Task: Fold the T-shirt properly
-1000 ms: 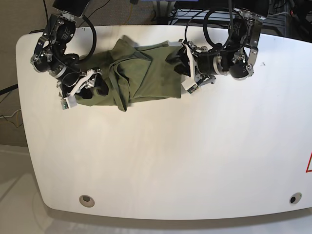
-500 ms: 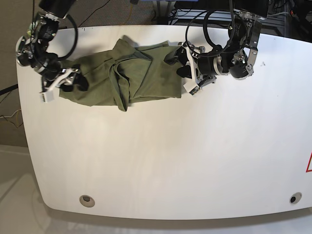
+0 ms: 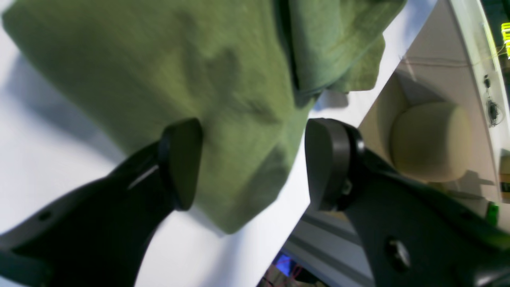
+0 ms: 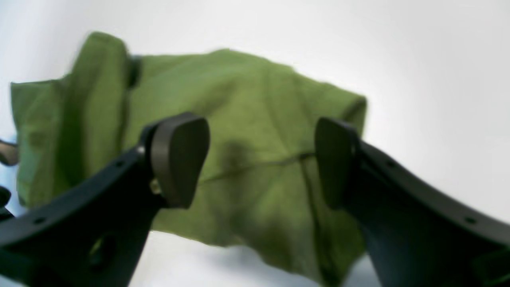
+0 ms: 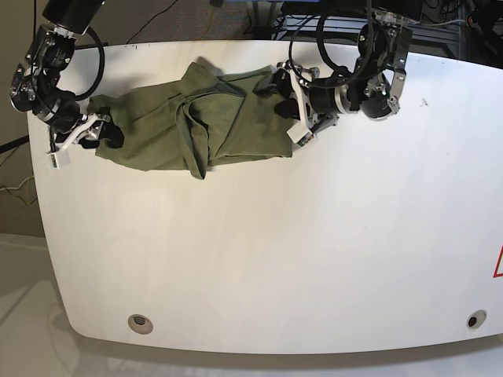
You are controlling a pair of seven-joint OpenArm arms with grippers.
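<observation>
Lying bunched along the desk's far edge, the T-shirt (image 5: 200,122) waits between your spread-jawed grippers: left gripper (image 3: 253,163) straddles one end, right gripper (image 4: 261,159) faces the other, apparently ready to pull it flat.

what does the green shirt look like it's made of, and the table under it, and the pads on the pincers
T-shirt: probably soft cotton knit, matte olive; it creases and drapes limply and shows a fine fuzzy weave.
Table: looks like a hard white laminate or painted board, smooth, with a faint sheen.
Fingertips on the left pincer and right pincer: black and matte, maybe rubber or plastic; I cannot tell which.
</observation>
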